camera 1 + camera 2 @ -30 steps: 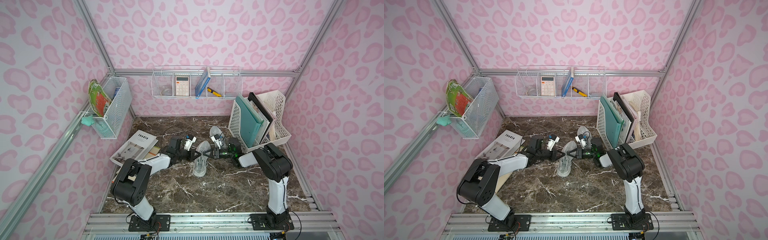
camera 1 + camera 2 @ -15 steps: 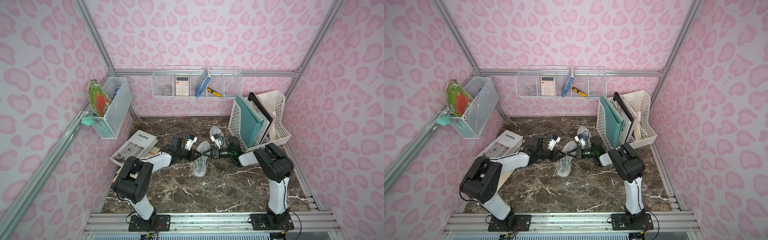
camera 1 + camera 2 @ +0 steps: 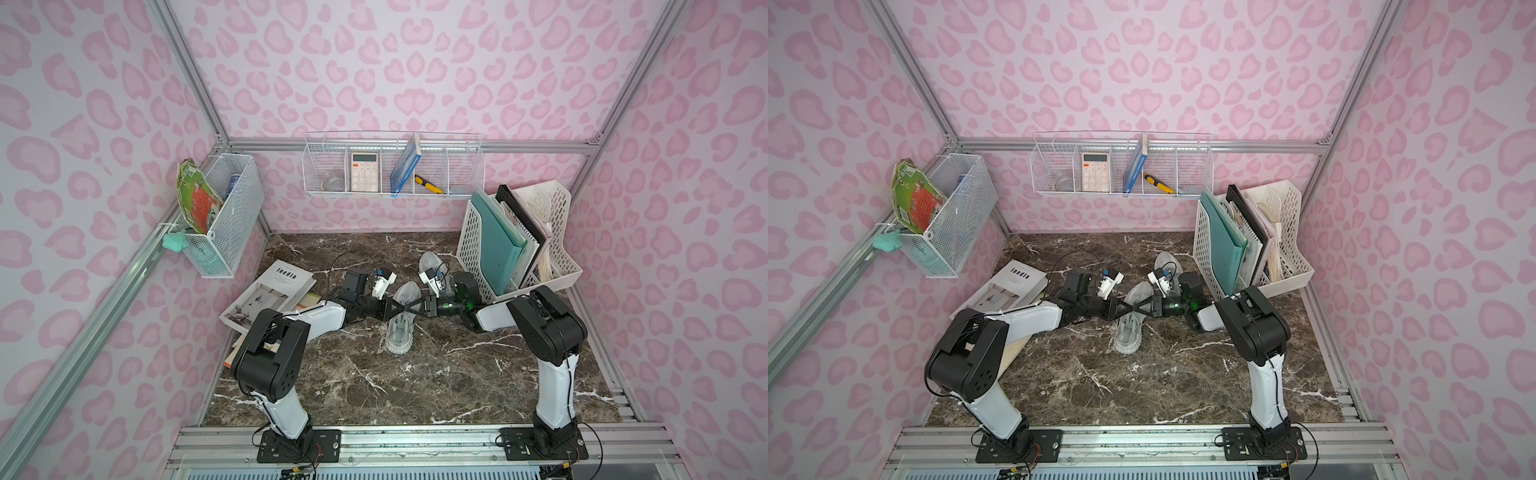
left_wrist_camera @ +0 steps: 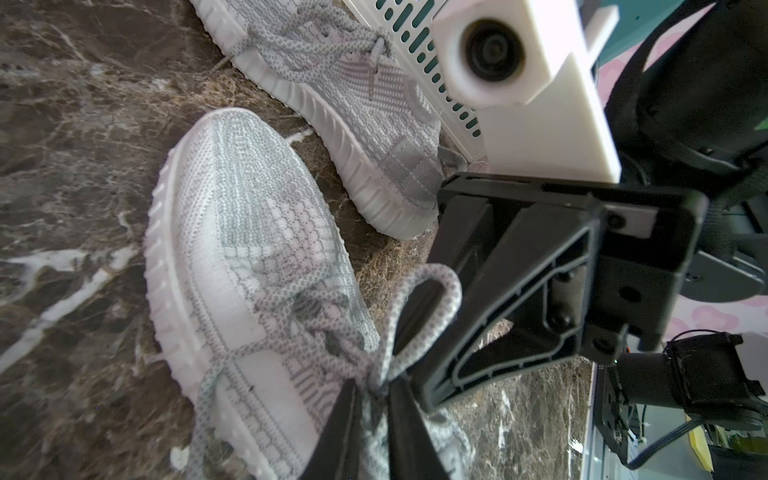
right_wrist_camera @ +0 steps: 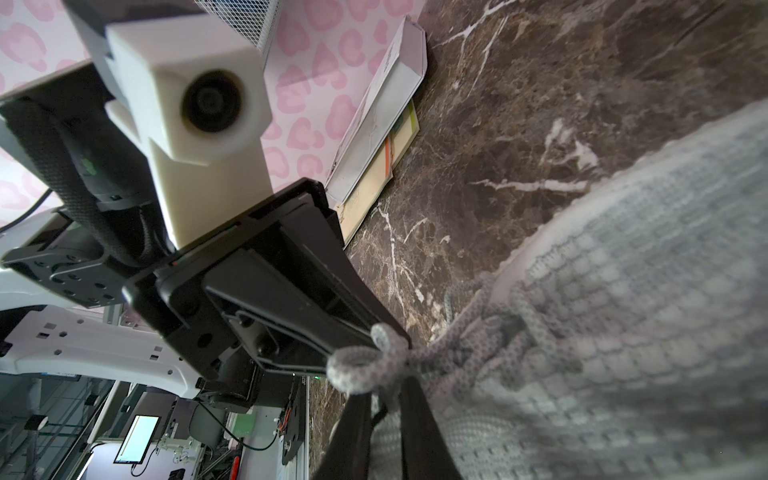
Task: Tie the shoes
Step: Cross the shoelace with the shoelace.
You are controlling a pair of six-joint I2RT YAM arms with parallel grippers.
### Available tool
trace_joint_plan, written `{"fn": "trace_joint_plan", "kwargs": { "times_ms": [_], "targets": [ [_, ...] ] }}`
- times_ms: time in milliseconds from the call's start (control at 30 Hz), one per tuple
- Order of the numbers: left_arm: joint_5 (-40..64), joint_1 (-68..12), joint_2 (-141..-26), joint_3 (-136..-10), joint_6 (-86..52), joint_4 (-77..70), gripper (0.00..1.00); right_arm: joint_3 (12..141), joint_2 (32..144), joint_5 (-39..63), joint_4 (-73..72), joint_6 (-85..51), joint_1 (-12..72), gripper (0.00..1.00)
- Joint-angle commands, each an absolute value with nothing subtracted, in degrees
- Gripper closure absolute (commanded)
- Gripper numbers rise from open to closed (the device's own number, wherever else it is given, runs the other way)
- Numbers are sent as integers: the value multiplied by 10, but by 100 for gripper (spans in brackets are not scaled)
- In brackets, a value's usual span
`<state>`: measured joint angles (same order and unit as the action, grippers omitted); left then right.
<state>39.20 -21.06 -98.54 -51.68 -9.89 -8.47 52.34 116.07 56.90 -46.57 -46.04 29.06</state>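
- Both top views: near shoe [image 3: 399, 336] on the bench [image 3: 415, 386] under the meeting left gripper [image 3: 401, 308] and right gripper [image 3: 410, 308]; far shoe [image 3: 430, 262] by the file rack [image 3: 467, 249].
- Left wrist: left gripper parted slightly, laces [image 4: 316, 332] between.
- Right wrist: right gripper likewise, beside a lace loop [image 5: 353, 368].

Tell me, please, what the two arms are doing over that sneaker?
They are tying the nearer grey sneaker. The left gripper and right gripper meet tip to tip over it, each at a loop of its knotted laces. Whether the jaws are pinching the loops is unclear. The second sneaker sits behind, beside the file rack.
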Motion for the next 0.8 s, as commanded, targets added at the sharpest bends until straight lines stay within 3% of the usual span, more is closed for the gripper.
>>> {"fn": "trace_joint_plan", "kwargs": {
  "times_ms": [0,200,600,767],
  "targets": [
    [386,-210,-972,-514,-87,-75,79,531,1143,552,-410,-405,288,79],
    [381,-210,-963,-511,-84,-64,71,544,1143,548,-383,-386,292,76],
    [368,-205,-945,-491,-76,-58,63,561,1152,548,-368,-375,303,73],
    [365,-205,-941,-490,-72,-53,62,566,1153,545,-360,-371,305,82]
  ]
}}
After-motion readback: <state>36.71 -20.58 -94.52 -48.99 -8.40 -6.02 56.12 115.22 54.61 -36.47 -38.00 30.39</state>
